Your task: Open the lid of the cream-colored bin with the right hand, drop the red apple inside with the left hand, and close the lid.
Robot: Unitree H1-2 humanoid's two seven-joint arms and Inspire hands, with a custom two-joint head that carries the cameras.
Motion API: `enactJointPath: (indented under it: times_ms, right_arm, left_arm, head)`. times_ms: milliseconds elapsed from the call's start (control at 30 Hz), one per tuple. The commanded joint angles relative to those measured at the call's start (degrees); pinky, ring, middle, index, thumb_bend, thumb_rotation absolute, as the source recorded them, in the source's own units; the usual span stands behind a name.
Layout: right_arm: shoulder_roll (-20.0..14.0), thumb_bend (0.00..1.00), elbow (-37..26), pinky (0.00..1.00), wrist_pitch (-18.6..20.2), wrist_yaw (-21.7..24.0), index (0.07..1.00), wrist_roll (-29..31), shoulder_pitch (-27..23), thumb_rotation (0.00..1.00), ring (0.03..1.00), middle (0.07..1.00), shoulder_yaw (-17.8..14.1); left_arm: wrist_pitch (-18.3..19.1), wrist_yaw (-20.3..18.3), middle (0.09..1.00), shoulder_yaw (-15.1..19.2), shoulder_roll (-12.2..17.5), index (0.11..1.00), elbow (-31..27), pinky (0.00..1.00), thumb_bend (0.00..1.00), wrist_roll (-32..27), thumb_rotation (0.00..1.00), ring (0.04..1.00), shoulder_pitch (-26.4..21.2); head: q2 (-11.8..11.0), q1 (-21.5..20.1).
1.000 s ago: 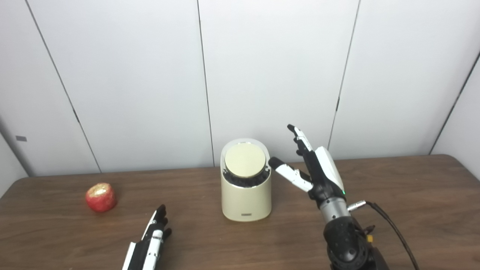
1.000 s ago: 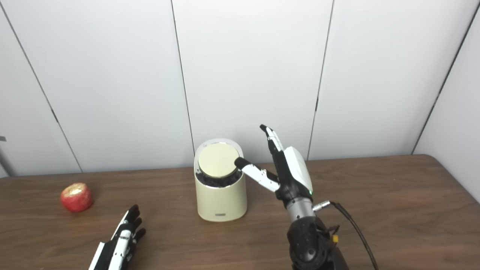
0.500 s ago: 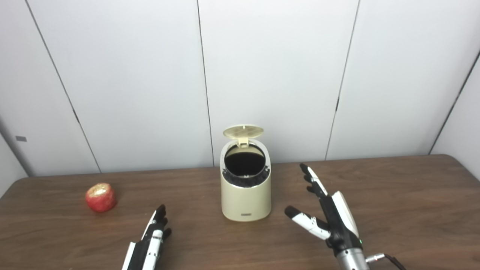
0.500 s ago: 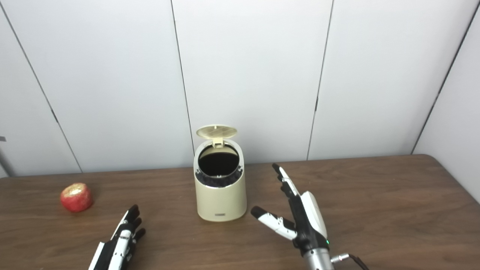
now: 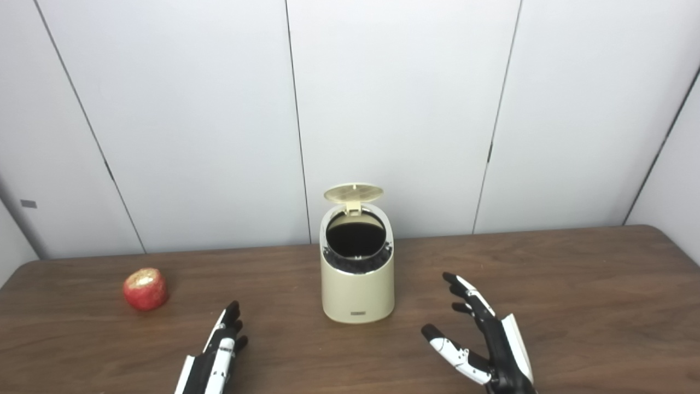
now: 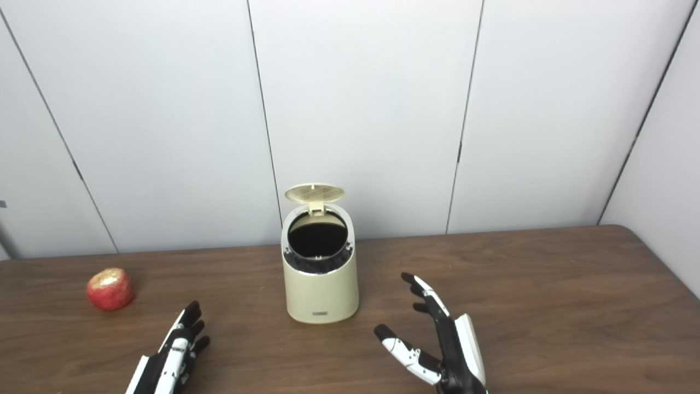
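Left eye view, apple: the round red apple with a pale speckled top [image 5: 145, 288] sits on the table's left side, beyond and to the left of the left hand, well apart from it.
Left hand: the black-and-white left hand [image 5: 217, 358] lies low at the near edge, fingers straight and close together, holding nothing.
Right hand: the black-and-white right hand [image 5: 484, 339] hangs low at the bin's near right, palm toward the bin, fingers and thumb spread, empty, clear of the bin.
Bin: the cream-colored cylindrical bin [image 5: 357, 284] stands upright mid-table between the two hands, dark mouth exposed.
Lid: the round cream lid [image 5: 353, 193] stands raised on its rear hinge.
Change: a second ago the lid was shut with the right thumb at its rim; since then the right hand has dropped lower and nearer the camera; apple and left hand are unmoved.
Surface: dark brown wood-grain table [image 5: 574, 284].
Room: pale grey wall panels [image 5: 394, 98] with thin dark seams.
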Motion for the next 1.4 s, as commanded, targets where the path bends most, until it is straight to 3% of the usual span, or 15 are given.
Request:
enactJointPath:
  times_ms: [0, 100, 233, 333, 400, 500, 600, 767, 900, 1000, 1100, 1267, 1333, 1367]
  right_arm:
    - [-0.51, 0.39, 0.06, 0.76, -2.98, -1.42, 0.828, -0.43, -1.18, 0.53, 0.852, 0.871, -1.04]
    - [-0.37, 0.29, 0.63, 0.75, -2.77, -2.67, 0.804, -2.24, -1.18, 0.63, 0.832, 0.841, -1.54]
    - [-0.12, 0.25, 0.4, 0.71, -2.18, -2.62, 0.78, -1.88, -0.6, 0.65, 0.8, 0.811, -1.66]
    - [-0.06, 0.23, 0.32, 0.71, -1.89, -2.1, 0.77, -1.15, -0.09, 0.64, 0.793, 0.803, -1.72]
    - [-0.07, 0.23, 0.54, 0.73, -1.82, -1.92, 0.776, -0.42, 0.25, 0.6, 0.808, 0.809, -1.96]
    - [0.02, 0.25, 0.85, 0.74, -1.61, -1.74, 0.793, 0.38, 0.29, 0.58, 0.813, 0.814, -2.28]
    - [-0.39, 0.24, 1.36, 0.73, -1.68, -1.57, 0.796, -0.08, 0.28, 0.59, 0.806, 0.811, -2.15]
    - [-0.72, 0.24, 1.47, 0.72, -1.89, -1.38, 0.793, -0.19, 0.5, 0.62, 0.8, 0.809, -2.22]
    - [-0.92, 0.24, 1.79, 0.73, -2.08, -1.18, 0.797, -0.22, 0.52, 0.61, 0.808, 0.813, -2.34]
    - [-1.01, 0.23, 2.23, 0.73, -2.33, -1.23, 0.798, -0.38, 0.37, 0.58, 0.805, 0.811, -2.34]
    - [-1.14, 0.23, 2.31, 0.72, -2.38, -1.14, 0.798, -0.55, 0.33, 0.58, 0.799, 0.809, -2.25]
    - [-1.41, 0.23, 2.6, 0.71, -2.76, -1.0, 0.794, 0.1, 0.32, 0.59, 0.797, 0.806, -2.53]
    - [-1.79, 0.24, 3.2, 0.73, -3.27, -1.02, 0.79, 0.76, 0.24, 0.57, 0.809, 0.81, -2.98]
    - [-2.09, 0.24, 3.59, 0.74, -3.61, -1.01, 0.79, 1.08, 0.16, 0.57, 0.812, 0.811, -3.2]
  left_arm:
    - [0.2, 0.09, 0.993, 0.07, 0.07, 0.989, -1.22, 0.99, 0.22, 0.04, 0.86, 0.991, -0.22]
    - [-1.03, 0.65, 0.982, 0.22, -0.51, 0.978, -0.83, 0.98, 0.18, 0.18, 0.87, 0.982, -0.37]
    - [-3.05, 1.92, 0.954, 0.43, -0.82, 0.952, -0.25, 0.93, 0.17, 2.01, 0.84, 0.949, -0.65]
    - [-2.85, 3.23, 0.94, 0.23, -0.36, 0.939, -1.63, 0.89, 0.22, 5.56, 0.64, 0.935, -0.66]
    - [-3.8, 5.05, 0.909, 0.08, 0.24, 0.908, -4.0, 0.85, 0.35, 10.42, 0.4, 0.908, -0.46]
    - [-7.01, 7.79, 0.86, 0.88, 0.88, 0.856, -7.61, 0.77, 0.53, 16.14, 0.25, 0.856, -0.52]
    - [-10.15, 10.39, 0.817, 3.29, 2.11, 0.807, -12.93, 0.68, 0.64, 19.63, 0.24, 0.791, -1.24]
    - [-11.28, 12.68, 0.838, 8.67, 4.61, 0.826, -18.25, 0.75, 0.76, 21.48, 0.23, 0.832, -3.28]
    - [-11.79, 13.91, 0.891, 12.03, 7.34, 0.883, -17.41, 0.8, 0.82, 22.52, 0.26, 0.891, -6.04]
    - [-8.97, 15.36, 0.943, 14.1, 8.65, 0.933, -15.85, 0.92, 0.86, 25.72, 0.35, 0.957, -8.56]
    - [-4.41, 16.13, 0.975, 15.57, 9.17, 0.967, -14.34, 0.97, 0.95, 28.19, 0.44, 0.985, -10.8]
    - [2.51, 14.88, 1.0, 16.06, 10.02, 0.999, -11.16, 1.0, 1.0, 27.48, 0.43, 1.0, -13.81]
    - [4.85, 14.55, 1.0, 15.66, 10.54, 1.0, -9.04, 0.9, 1.0, 27.75, 0.42, 0.987, -14.91]
    - [5.91, 14.48, 0.988, 15.35, 10.72, 1.0, -7.95, 0.79, 1.0, 28.1, 0.41, 0.94, -15.36]
  head:
    - [0.04, 0.2]
    - [-0.09, 0.56]
    - [-0.4, 1.05]
    - [-0.6, 1.0]
    - [-0.59, 0.88]
    - [-0.64, 0.9]
    - [-0.6, 1.09]
    - [-0.4, 1.73]
    - [-0.39, 1.99]
    - [-0.39, 1.99]
    - [-0.49, 2.58]
    - [-0.65, 4.28]
    - [-0.86, 6.25]
    - [-0.99, 6.94]
